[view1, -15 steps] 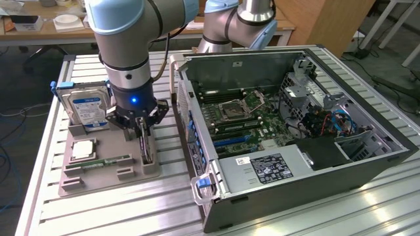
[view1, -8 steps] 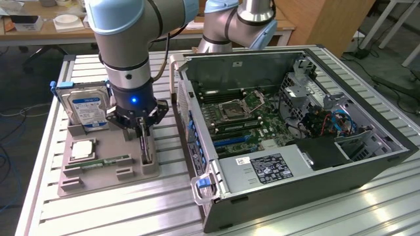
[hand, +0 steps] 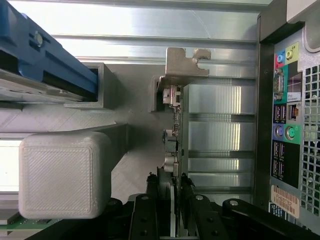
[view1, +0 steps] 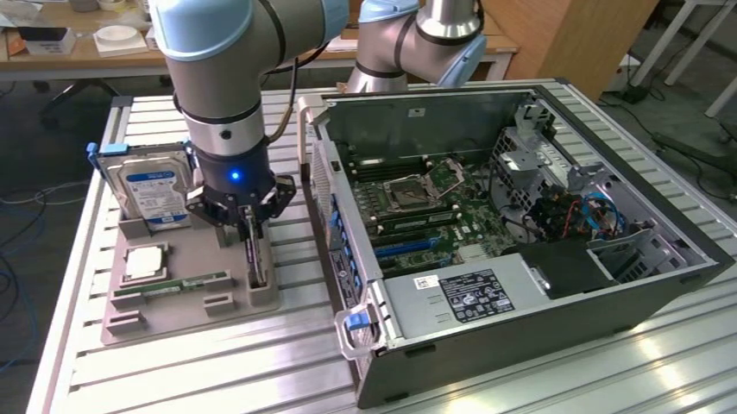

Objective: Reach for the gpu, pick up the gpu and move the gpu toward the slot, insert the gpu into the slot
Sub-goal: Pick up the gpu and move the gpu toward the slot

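Slatted metal table [view1: 173, 362] carries everything. Your gpu [view1: 255, 263] stands on edge in the grey holder tray [view1: 230, 306], at 9 o'clock from the computer case [view1: 519, 328]. Its long axis runs 12 to 6 in the exterior view, with the bracket [hand: 186, 62] apparently at the 12 end. The gripper [view1: 248, 228] pinches the card's top edge. Pull straight up and keep the card vertical, so it clears the holder without scraping.

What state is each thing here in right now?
graphics card: standing on edge in the tray
pincer: closed on the graphics card
hard drive: upright in the tray
memory stick: standing on edge in the tray
chip: lying flat in the tray
computer case: side open, insides showing
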You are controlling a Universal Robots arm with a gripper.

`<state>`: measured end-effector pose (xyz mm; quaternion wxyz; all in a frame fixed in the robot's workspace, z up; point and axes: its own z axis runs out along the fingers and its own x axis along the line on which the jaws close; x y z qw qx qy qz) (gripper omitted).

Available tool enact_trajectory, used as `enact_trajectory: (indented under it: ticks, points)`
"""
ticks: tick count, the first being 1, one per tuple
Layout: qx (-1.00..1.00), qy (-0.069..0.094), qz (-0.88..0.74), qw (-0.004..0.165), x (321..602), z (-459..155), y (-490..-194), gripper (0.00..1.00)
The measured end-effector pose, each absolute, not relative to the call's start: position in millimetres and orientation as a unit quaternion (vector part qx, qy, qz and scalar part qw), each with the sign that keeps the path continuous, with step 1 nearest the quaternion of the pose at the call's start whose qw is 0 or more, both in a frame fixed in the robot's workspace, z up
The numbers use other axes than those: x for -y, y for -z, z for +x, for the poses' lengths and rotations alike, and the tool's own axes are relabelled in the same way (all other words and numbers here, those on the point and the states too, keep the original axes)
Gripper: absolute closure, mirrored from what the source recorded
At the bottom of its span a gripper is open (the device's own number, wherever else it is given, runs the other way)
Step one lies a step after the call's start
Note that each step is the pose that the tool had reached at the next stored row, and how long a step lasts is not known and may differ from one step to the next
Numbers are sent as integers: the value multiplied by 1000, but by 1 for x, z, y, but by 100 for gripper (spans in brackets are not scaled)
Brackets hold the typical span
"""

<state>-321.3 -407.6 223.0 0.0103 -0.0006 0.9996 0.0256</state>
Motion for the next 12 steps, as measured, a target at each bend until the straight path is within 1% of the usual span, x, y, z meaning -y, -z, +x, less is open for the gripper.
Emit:
enact_trajectory:
  ticks: [9,12]
  points:
    - [-1000,-26,-1,10,408,-321,-223,71]
    - [-1000,-26,-1,10,408,-321,-229,71]
